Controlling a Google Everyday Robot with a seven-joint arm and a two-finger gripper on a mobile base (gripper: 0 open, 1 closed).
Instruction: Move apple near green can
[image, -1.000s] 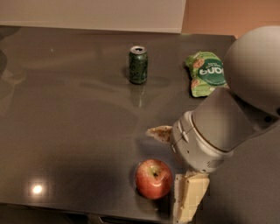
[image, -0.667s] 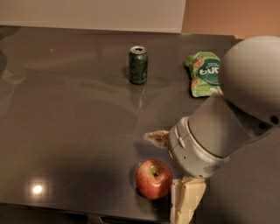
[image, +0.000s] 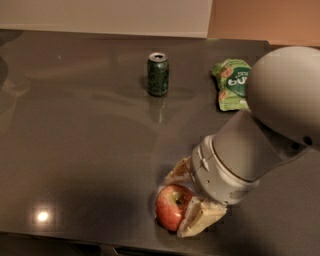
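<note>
The red apple (image: 169, 206) with a yellowish stem dimple rests on the dark table near the front edge. My gripper (image: 187, 197) is down at the apple. One tan finger (image: 177, 172) lies against its far side and the other finger (image: 200, 220) presses its right front side, so the fingers close on the apple. The dark green can (image: 158, 73) with a silver top stands upright far back, well apart from the apple.
A flat light-green snack bag (image: 231, 84) lies at the back right, to the right of the can. My bulky white arm (image: 260, 140) covers the right part of the table (image: 75, 140). The table's front edge runs just below the apple.
The arm has come down and left toward the apple. The two fingers have drawn closer together around it. Apple, can and bag have stayed in place.
</note>
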